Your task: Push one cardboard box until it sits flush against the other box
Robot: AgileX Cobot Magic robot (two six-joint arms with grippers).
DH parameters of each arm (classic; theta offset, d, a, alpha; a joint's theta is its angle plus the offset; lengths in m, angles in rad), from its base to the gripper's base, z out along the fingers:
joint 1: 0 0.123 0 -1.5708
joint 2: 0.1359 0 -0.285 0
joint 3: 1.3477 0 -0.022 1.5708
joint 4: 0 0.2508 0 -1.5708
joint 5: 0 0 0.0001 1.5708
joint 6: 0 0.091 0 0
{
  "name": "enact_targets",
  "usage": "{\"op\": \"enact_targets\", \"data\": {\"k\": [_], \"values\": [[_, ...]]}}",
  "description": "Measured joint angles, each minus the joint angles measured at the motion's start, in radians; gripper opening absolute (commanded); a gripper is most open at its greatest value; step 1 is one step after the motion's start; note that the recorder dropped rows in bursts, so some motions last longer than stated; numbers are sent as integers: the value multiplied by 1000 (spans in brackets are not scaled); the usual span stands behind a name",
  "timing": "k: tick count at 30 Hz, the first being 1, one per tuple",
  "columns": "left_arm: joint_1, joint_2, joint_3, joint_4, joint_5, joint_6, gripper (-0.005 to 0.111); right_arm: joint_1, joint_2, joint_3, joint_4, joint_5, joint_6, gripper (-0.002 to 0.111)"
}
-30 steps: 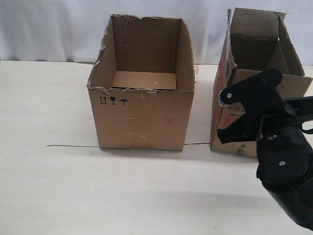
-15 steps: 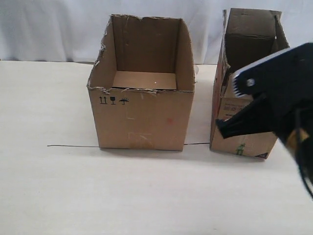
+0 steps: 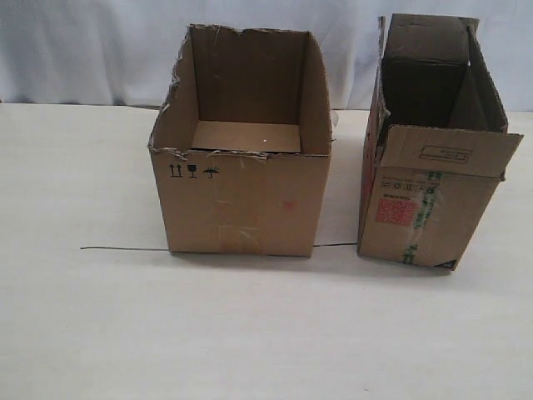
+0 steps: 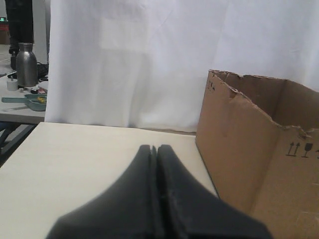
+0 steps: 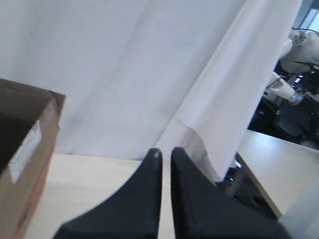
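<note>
The cardboard box [image 3: 420,212], narrow with a red label and green-printed tape, stands at the right of the exterior view. The other box [image 3: 241,200], wider with torn edges and black symbols, stands in the middle. A strip of bare table separates them. Neither gripper shows in the exterior view. My left gripper [image 4: 154,148] is shut and empty, apart from the other box [image 4: 249,164]. My right gripper [image 5: 166,151] is all but shut, with a thin slit and nothing in it. It is raised beside the cardboard box [image 5: 27,169] and does not touch it.
A thin dark line [image 3: 125,248] runs across the pale table [image 3: 250,333] under the boxes' front edges. A white curtain [image 3: 83,50] hangs behind. A side desk with a metal bottle [image 4: 26,64] and other equipment [image 5: 299,55] lie beyond the curtain.
My right arm, in front of the cardboard box a second ago, has drawn out of the exterior view to the right. Both boxes stay where they were, and the gap between them remains.
</note>
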Motion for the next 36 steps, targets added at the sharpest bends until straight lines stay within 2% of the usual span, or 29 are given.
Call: {"op": "enact_targets", "data": {"k": [3, 7, 16, 20, 23, 27, 30, 36], "values": [[0, 0, 0, 0, 0, 0, 0, -119, 51, 0, 24, -53, -22, 5], [0, 0, 0, 0, 0, 0, 0, -337, 150, -18, 91, -227, -6, 5], [0, 0, 0, 0, 0, 0, 0, -930, 429, -79, 305, -817, 3, 5], [0, 0, 0, 0, 0, 0, 0, -1129, 595, -79, 364, -1100, 36, 5], [0, 0, 0, 0, 0, 0, 0, -1237, 730, -85, 379, -1331, 91, 5], [0, 0, 0, 0, 0, 0, 0, -1321, 936, -126, 385, -1615, 159, 5], [0, 0, 0, 0, 0, 0, 0, -1334, 1093, -173, 385, -1773, 184, 5], [0, 0, 0, 0, 0, 0, 0, -1334, 1337, -284, 375, -1958, 219, 5]]}}
